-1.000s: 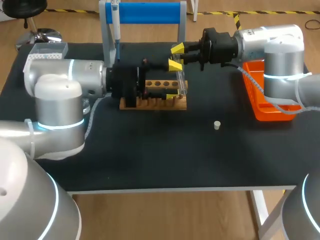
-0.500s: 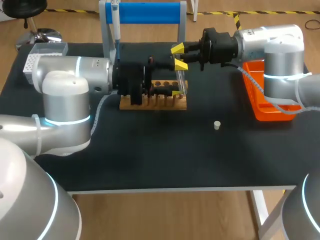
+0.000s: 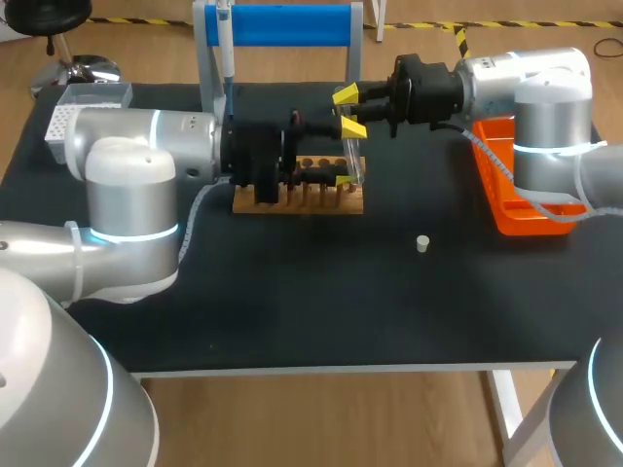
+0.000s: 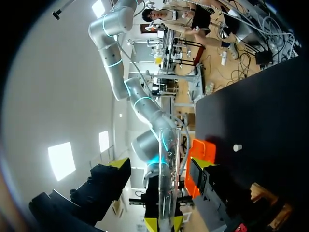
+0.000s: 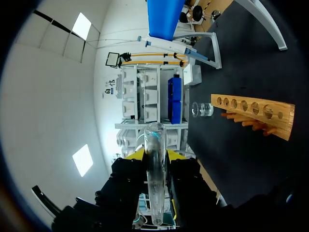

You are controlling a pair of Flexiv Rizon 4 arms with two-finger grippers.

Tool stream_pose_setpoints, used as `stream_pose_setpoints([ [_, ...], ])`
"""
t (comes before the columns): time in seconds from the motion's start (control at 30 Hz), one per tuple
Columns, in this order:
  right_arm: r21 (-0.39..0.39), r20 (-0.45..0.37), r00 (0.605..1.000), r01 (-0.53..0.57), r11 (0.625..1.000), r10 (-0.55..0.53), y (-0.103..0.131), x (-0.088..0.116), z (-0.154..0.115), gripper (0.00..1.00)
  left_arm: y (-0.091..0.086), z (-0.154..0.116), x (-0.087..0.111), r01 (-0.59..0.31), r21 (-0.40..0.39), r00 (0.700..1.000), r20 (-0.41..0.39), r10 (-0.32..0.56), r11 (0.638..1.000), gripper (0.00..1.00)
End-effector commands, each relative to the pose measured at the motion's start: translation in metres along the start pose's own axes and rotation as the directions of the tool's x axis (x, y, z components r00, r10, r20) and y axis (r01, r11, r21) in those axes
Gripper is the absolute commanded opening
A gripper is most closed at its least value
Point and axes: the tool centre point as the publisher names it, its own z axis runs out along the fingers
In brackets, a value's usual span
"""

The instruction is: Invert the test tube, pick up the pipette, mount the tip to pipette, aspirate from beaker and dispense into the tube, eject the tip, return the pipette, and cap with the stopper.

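Note:
My right gripper [image 3: 348, 110] is shut on one end of the clear test tube [image 3: 352, 161], which sticks out over the right end of the wooden rack [image 3: 302, 199]. In the left wrist view the test tube [image 4: 165, 183] lies between the wide-set fingers of my left gripper [image 4: 159, 164], with a gap on each side; the left gripper [image 3: 336, 154] is open. The right gripper [image 4: 163, 223] pinches the tube's end there. The pipette [image 3: 224, 49] hangs on the blue stand [image 3: 282, 24]. The small white stopper [image 3: 422, 243] lies on the mat. The beaker [image 5: 203, 109] stands past the rack [image 5: 256, 113].
An orange bin [image 3: 516, 209] sits at the table's right edge under my right arm. A white tip box [image 3: 83, 102] is at the back left. The stand's posts rise just behind the rack.
My left arm has swung right, bringing its fingers around the tube, and they have narrowed. The right arm and the tube have stayed put.

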Motion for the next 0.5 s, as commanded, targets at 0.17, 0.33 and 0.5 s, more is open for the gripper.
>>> stream_pose_setpoints([
  [0.17, 0.001, 0.003, 1.000, 0.000, 1.000, 0.000, -0.0002, 0.0010, -0.0010, 0.00, 0.0024, 0.0023, -0.0009, 0.004, 0.001, 1.000, 0.010, -0.004, 1.000, 0.36],
  [0.33, 0.001, 0.003, 1.000, 0.000, 1.000, 0.000, -0.0002, 0.0010, -0.0010, 0.00, 0.0024, 0.0018, -0.0011, 0.005, 0.001, 1.000, 0.016, -0.005, 1.000, 0.10],
  [0.5, 0.001, 0.003, 1.000, 0.000, 1.000, 0.000, -0.0002, 0.0010, -0.0010, 0.00, 0.0023, 0.0004, -0.0009, 0.011, 0.002, 1.000, 0.020, -0.011, 1.000, 0.00],
])
